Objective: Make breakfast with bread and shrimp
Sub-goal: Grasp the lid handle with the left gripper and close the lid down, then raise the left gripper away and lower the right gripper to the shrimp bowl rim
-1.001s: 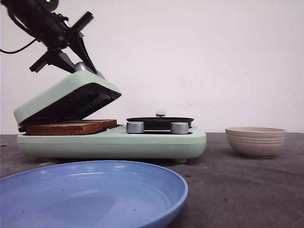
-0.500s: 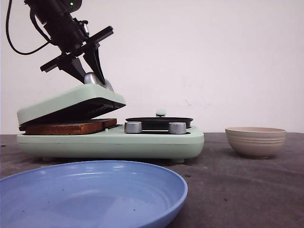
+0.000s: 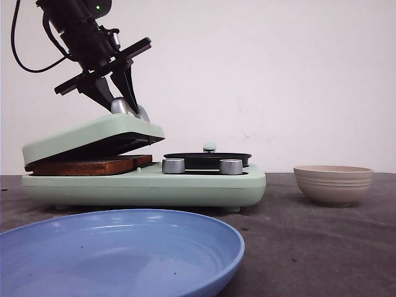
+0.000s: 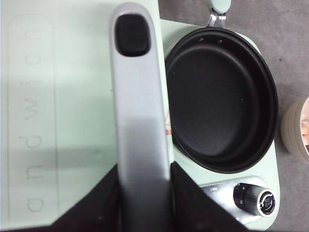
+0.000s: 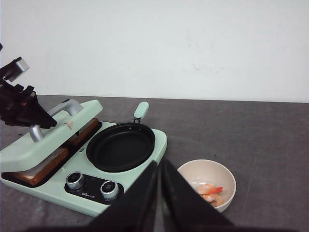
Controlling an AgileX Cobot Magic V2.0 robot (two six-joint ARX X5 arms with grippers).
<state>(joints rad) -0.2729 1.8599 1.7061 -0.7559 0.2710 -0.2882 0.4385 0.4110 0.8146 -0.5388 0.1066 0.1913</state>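
left gripper (image 3: 129, 106) sits at far left above the sandwich maker (image 3: 145, 184), jaws clamped on the silver lid handle (image 4: 140, 125), one black finger on each side of it in the left wrist view. the mint lid (image 3: 93, 137) is tilted, nearly down, a thin wedge of gap open toward the front edge. bread (image 3: 91, 165) lies toasted brown on the left plate under the lid, its crust edge showing along the gap; in the right wrist view a pale cut side shows too. how many slices, cannot tell.

next right on the same base: round black pan (image 4: 222, 99), nothing in it, its short mint handle (image 5: 141, 110) pointing to the back wall. two silver knobs (image 3: 176, 165) sit on the front edge of the base below the pan.

blue plate (image 3: 117, 253) is close to the camera, front left, well apart from the maker, bare bench (image 3: 309, 247) between and to its right.

beige ribbed bowl (image 3: 333, 184) stands at right, apart from the maker's right edge. shrimp (image 5: 210, 191) lie inside it, orange-pink pieces.

right gripper (image 5: 158, 193) is held back from the bowl and the maker, out of the front view, jaws together or nearly so, holding nothing. open bench runs right of the bowl.
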